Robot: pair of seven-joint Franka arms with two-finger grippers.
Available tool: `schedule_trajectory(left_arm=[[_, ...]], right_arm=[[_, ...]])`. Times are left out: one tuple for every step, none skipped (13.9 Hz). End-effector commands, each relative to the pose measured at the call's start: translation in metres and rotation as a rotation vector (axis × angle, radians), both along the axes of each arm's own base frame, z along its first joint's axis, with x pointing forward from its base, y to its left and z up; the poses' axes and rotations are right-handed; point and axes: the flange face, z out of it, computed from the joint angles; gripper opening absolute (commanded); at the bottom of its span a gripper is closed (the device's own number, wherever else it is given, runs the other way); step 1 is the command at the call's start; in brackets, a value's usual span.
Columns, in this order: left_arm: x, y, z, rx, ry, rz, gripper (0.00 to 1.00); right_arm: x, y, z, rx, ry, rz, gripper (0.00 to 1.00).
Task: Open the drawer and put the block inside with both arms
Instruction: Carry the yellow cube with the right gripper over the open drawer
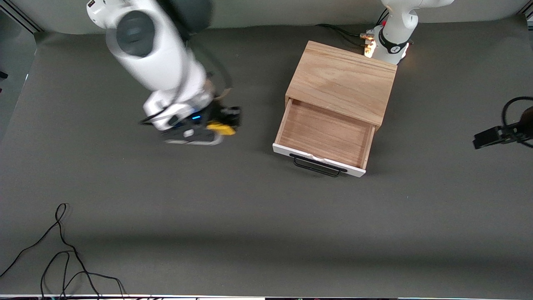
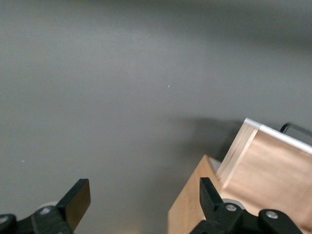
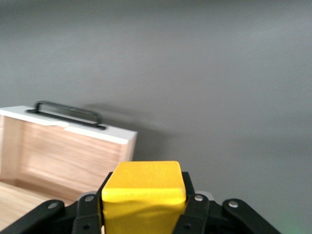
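Note:
The drawer point(image 1: 325, 134) stands pulled out of the light oak box point(image 1: 343, 81), with its white front and black handle point(image 1: 318, 166) toward the front camera; its tray shows bare. My right gripper point(image 1: 216, 125) is shut on the yellow block point(image 1: 222, 128) and holds it over the table, beside the drawer toward the right arm's end. In the right wrist view the block point(image 3: 144, 183) sits between the fingers, with the drawer point(image 3: 63, 156) ahead. My left gripper point(image 2: 144, 202) is open and empty, up over the table toward the left arm's end, well away from the box; the front view shows it at the right edge.
Black cables point(image 1: 62, 258) lie near the front edge at the right arm's end. My black left gripper with its cable point(image 1: 499, 135) is held up at the left arm's end. The left arm's base point(image 1: 391, 39) stands right at the box's back corner.

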Motion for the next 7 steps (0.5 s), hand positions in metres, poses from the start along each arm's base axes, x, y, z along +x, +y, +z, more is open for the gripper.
schedule_trajectory(left_arm=[[-0.012, -0.003, -0.006, -0.008, 0.025, -0.088, 1.0], [-0.014, -0.001, -0.005, -0.009, 0.025, -0.111, 1.0], [-0.015, 0.0, -0.006, -0.014, 0.029, -0.151, 1.0], [-0.015, 0.006, -0.007, -0.015, 0.031, -0.153, 1.0], [-0.015, 0.014, -0.01, -0.019, 0.035, -0.142, 1.0], [-0.016, 0.016, -0.014, -0.027, 0.045, -0.144, 1.0], [-0.015, 0.015, -0.018, -0.031, 0.039, -0.145, 1.0]], right_arm=[[-0.011, 0.068, -0.029, 0.037, -0.047, -0.062, 0.2], [-0.019, 0.091, -0.044, 0.049, -0.058, -0.069, 0.2], [-0.024, 0.11, -0.059, 0.067, -0.073, -0.082, 0.21], [-0.029, 0.126, -0.077, 0.074, -0.081, -0.087, 0.21], [-0.033, 0.139, -0.097, 0.072, -0.082, -0.082, 0.21], [-0.039, 0.153, -0.116, 0.075, -0.078, -0.094, 0.21], [-0.044, 0.165, -0.133, 0.082, -0.075, -0.132, 0.2]])
